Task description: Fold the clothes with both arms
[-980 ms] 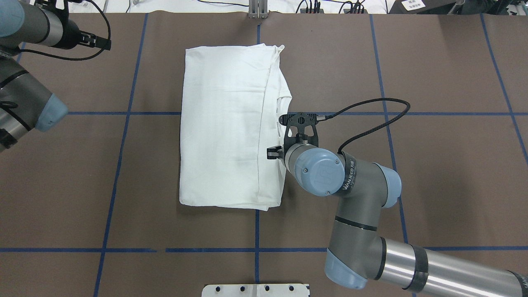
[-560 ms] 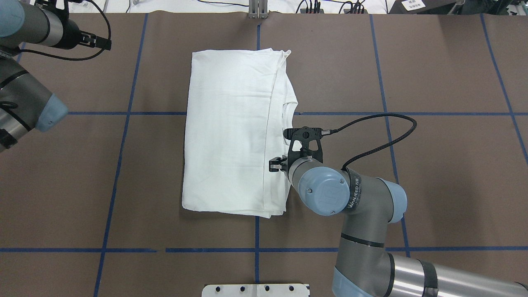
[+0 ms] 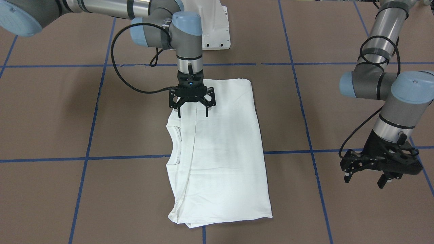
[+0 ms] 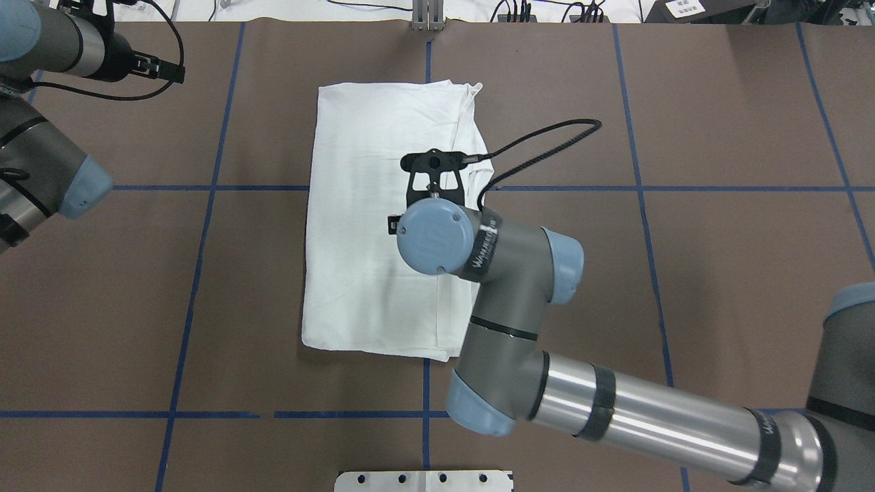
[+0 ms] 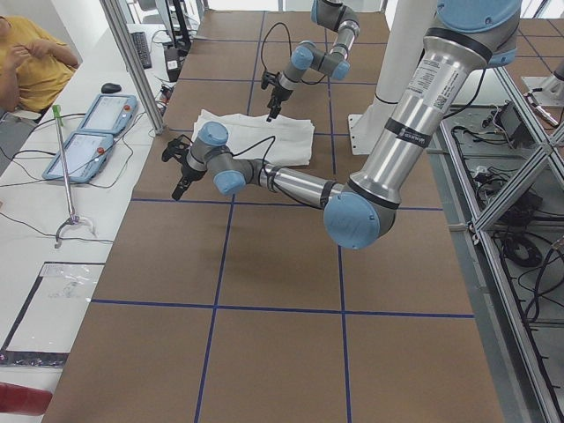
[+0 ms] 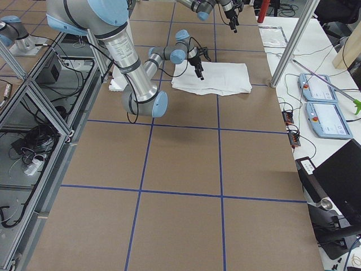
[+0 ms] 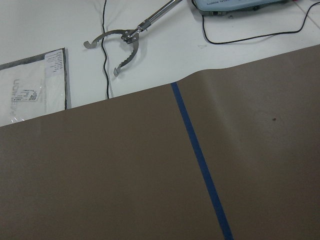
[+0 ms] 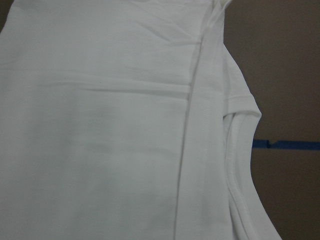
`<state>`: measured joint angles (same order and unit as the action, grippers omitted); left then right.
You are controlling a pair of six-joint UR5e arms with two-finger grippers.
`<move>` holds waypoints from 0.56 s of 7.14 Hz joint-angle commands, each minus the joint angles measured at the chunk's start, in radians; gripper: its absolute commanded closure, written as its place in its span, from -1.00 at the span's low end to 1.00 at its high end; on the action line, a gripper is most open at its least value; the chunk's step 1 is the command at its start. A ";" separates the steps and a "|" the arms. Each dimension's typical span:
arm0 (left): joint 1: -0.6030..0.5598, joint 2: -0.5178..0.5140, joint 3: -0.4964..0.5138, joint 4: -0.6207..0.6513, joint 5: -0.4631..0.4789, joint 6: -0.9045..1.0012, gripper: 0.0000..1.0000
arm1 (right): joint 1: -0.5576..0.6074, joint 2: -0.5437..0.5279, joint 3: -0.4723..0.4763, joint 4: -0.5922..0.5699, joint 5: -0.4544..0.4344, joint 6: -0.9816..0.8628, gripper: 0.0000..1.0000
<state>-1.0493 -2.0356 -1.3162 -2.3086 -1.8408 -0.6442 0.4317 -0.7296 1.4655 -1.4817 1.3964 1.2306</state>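
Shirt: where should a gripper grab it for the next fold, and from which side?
Probably at a corner of a short end, such as the far corner of the shirt. Come down from above and in from outside the edge. The shirt lies flat in stacked layers, so only its edges give the fingers something to pinch, and a corner gathers all the layers at once.

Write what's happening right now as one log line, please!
T-shirt: folded, flat on table | right gripper: open, above T-shirt | left gripper: open, away from T-shirt, above table

T-shirt (image 4: 362, 239) partly hidden under right arm (image 4: 513, 273).
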 commanded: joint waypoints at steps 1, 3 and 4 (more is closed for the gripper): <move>0.000 0.002 0.000 0.000 0.000 -0.002 -1.00 | 0.080 0.192 -0.285 -0.002 0.036 -0.040 -1.00; 0.000 0.002 0.000 0.000 0.000 -0.002 -1.00 | 0.099 0.199 -0.352 -0.003 0.033 -0.098 -1.00; 0.000 0.002 0.000 0.000 0.000 -0.002 -1.00 | 0.102 0.193 -0.353 -0.009 0.033 -0.161 -1.00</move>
<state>-1.0492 -2.0341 -1.3162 -2.3087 -1.8408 -0.6457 0.5268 -0.5365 1.1303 -1.4858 1.4305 1.1319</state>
